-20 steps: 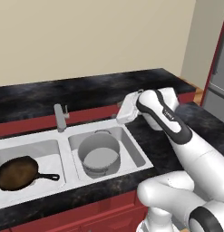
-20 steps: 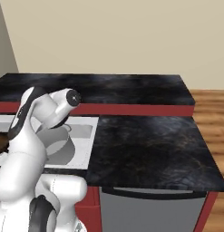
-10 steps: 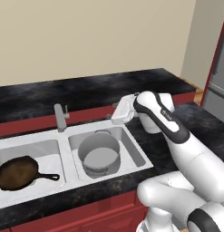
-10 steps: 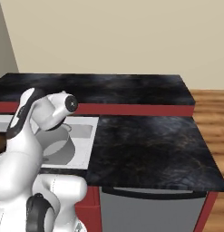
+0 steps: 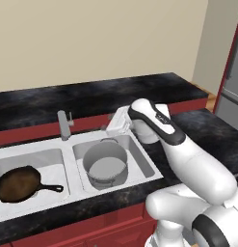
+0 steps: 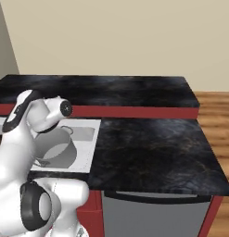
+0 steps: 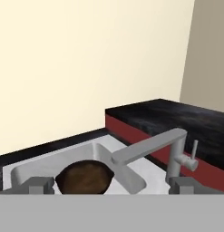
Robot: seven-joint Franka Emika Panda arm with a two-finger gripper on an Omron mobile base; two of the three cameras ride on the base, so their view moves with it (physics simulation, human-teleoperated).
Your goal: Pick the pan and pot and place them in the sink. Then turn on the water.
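The white double-basin sink (image 5: pixel 145 166) is set in the black counter. The dark-brown pan (image 5: pixel 20 183) lies in its left basin, handle pointing right. The grey pot (image 5: pixel 105 164) stands upright in the right basin, also seen in the right base view (image 6: pixel 54 149). My gripper (image 5: pixel 110 127) hovers above the back rim of the right basin, just right of the grey faucet (image 5: pixel 65 124). In the hand view the gripper (image 7: pixel 111 186) is open and holds nothing. It looks along the faucet (image 7: pixel 152 149), whose spout ends short of the pan (image 7: pixel 84 177).
Black counter (image 6: pixel 153 148) stretches to the right of the sink, and a raised black ledge (image 5: pixel 91 94) runs behind it along the beige wall. A grey appliance (image 5: pixel 231 91) stands at the far right. A small lever (image 7: pixel 193 152) sticks up from the faucet's post.
The hand has swung left along the back of the right basin toward the faucet. Pan and pot have stayed in their basins, and the jaws have stayed open.
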